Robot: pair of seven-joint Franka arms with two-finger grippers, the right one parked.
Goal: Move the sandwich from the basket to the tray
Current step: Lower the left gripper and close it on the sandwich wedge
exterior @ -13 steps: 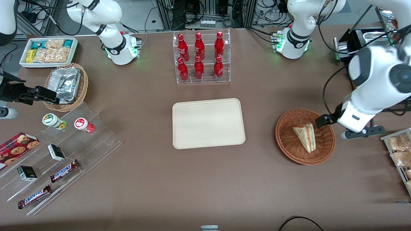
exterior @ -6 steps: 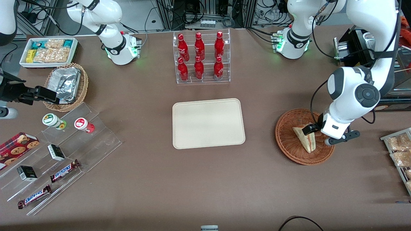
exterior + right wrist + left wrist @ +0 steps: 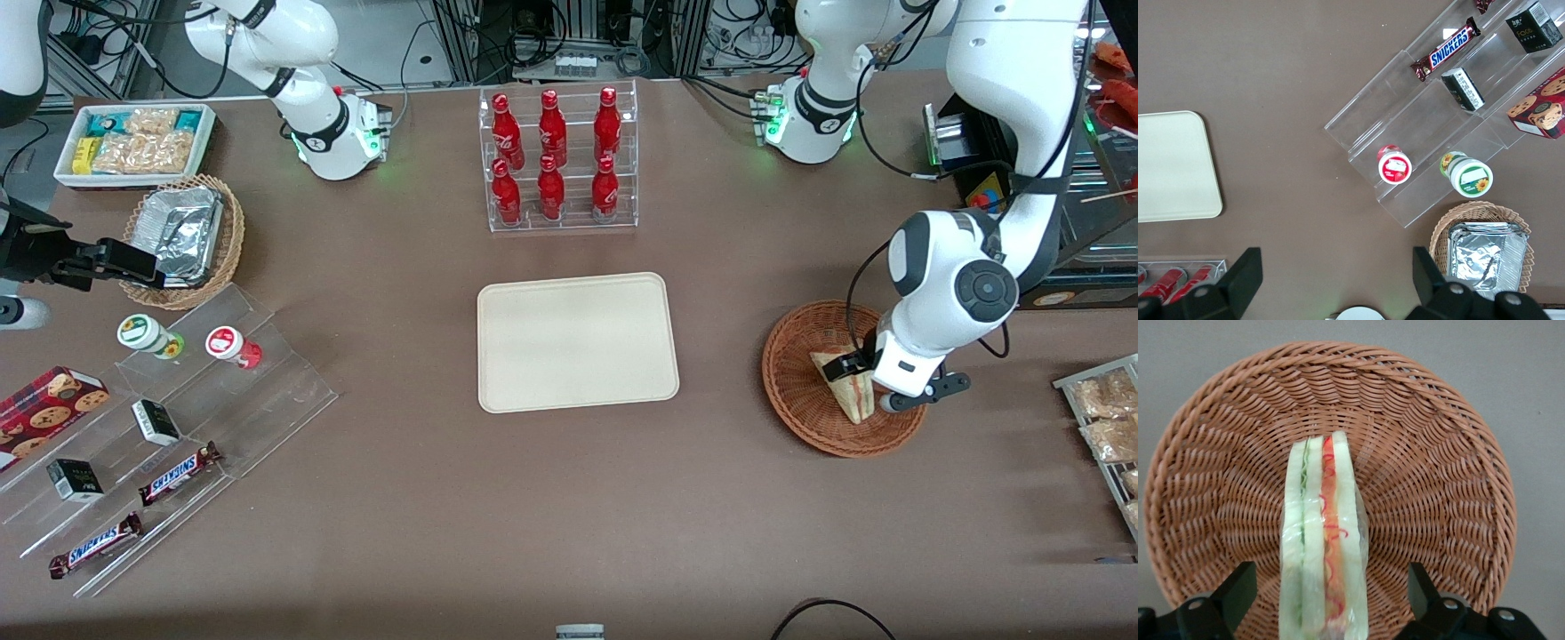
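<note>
Your triangular white-bread sandwich, with its red-orange and green filling layers showing on edge, lies in the round reddish-brown woven wicker basket, resting about the middle of the basket's floor. The left arm's gripper is down over it: in the wrist view you see its two black fingers spread apart, one on each side of the sandwich, with a clear gap between each finger and the bread, so nothing is clamped. In the front view the gripper hovers over the basket, its white wrist covering part of the sandwich and the basket's rim nearest the working arm's end. The flat rectangular cream-beige tray with rounded corners lies on the brown worktop well apart from the basket, toward the parked arm's end, and carries nothing. Farther from the front camera than the tray you have a clear acrylic rack of red bottles. Toward the parked arm's end stand a lighter tan wicker basket holding a crumpled foil container and clear stepped shelves with snack bars and small jars.
</note>
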